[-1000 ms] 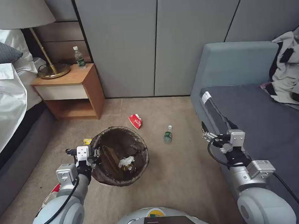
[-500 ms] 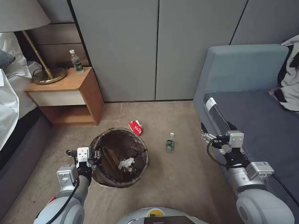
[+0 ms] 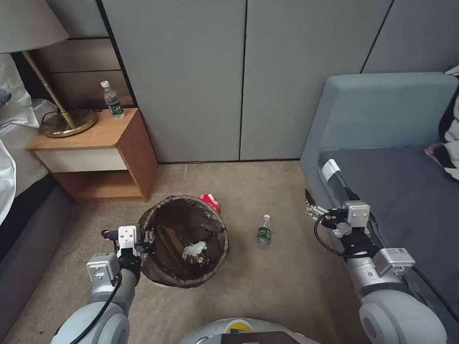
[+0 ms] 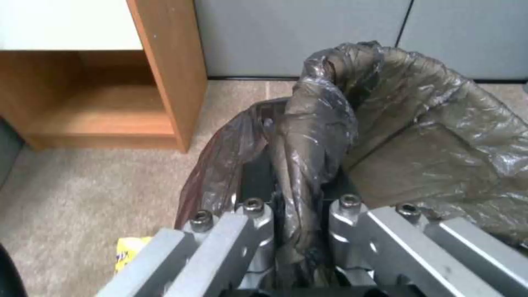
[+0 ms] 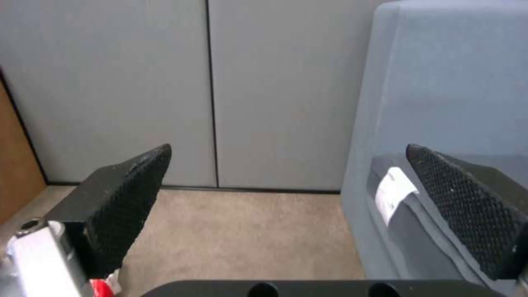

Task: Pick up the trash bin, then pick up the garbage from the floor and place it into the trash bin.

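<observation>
The trash bin (image 3: 179, 198), lined with a crinkled dark bag, hangs just above the carpet at lower left. My left gripper (image 3: 146, 243) is shut on its near-left rim. In the left wrist view the gripper (image 4: 297, 214) pinches the bag-covered rim (image 4: 324, 123). Crumpled white paper (image 3: 193, 249) lies inside. A red-white carton (image 3: 209, 199) peeks out behind the far rim. A small plastic bottle (image 3: 264, 232) lies on the floor right of the bin, and a yellow wrapper (image 4: 129, 249) left of the bin. My right gripper (image 3: 311, 209) hovers open by the sofa's front edge, its pads (image 5: 132, 198) wide apart.
A wooden nightstand (image 3: 92, 148) with a brass lamp (image 3: 65, 121) and an upright water bottle (image 3: 113, 100) stands at back left, next to a bed (image 3: 16, 214). A grey sofa (image 3: 410, 193) runs along the right. Grey wardrobe doors (image 3: 245, 73) close the back.
The whole view has shifted, so the camera moved. The held bin now sits closer to the red-white carton and covers part of it. Both grippers keep their state.
</observation>
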Available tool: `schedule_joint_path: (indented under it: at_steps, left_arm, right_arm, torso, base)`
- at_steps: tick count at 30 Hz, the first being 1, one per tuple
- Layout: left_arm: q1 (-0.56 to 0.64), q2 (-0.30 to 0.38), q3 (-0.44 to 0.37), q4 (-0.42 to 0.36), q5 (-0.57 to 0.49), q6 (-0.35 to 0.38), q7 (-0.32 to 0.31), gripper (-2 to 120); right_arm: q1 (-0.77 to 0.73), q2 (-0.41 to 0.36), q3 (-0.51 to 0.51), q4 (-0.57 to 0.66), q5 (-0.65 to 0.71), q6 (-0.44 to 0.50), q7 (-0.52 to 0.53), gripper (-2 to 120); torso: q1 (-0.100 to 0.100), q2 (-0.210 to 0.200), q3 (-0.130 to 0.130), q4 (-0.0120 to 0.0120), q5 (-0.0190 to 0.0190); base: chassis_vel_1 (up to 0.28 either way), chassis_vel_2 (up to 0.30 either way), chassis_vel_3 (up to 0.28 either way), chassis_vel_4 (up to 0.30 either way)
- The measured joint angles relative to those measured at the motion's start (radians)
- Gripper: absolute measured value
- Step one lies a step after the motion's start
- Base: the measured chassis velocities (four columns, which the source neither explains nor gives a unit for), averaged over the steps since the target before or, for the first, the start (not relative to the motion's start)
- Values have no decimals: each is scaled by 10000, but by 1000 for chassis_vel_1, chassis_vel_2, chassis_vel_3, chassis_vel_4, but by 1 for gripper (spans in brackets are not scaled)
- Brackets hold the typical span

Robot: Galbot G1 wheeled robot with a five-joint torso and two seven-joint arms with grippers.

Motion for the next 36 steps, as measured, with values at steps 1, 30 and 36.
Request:
schedule_joint_path:
  at_steps: [1, 30, 36]
  left_arm:
    - [-5, 4, -3, 0, -3, -1, 1, 7]
    - [61, 20, -177, 0, -92, -23, 0, 7]
    - [265, 9, -206, 0, -84, -22, -3, 7]
  right_arm:
    - [1, 0, -11, -3, -5, -2, 2, 100]
    - [1370, -558, -1593, -1165, 782, -1707, 1620, 100]
    - [1928, -841, -2399, -1921, 2139, -2791, 2233, 100]
  torso:
    - [0, 0, 0, 0, -1]
    - [0, 0, -1, -1, 1]
    - [0, 0, -1, 0, 0]
  base:
    - [-116, 99, 117, -142]
    - [-100, 91, 92, -98]
    - [0, 0, 0, 0]
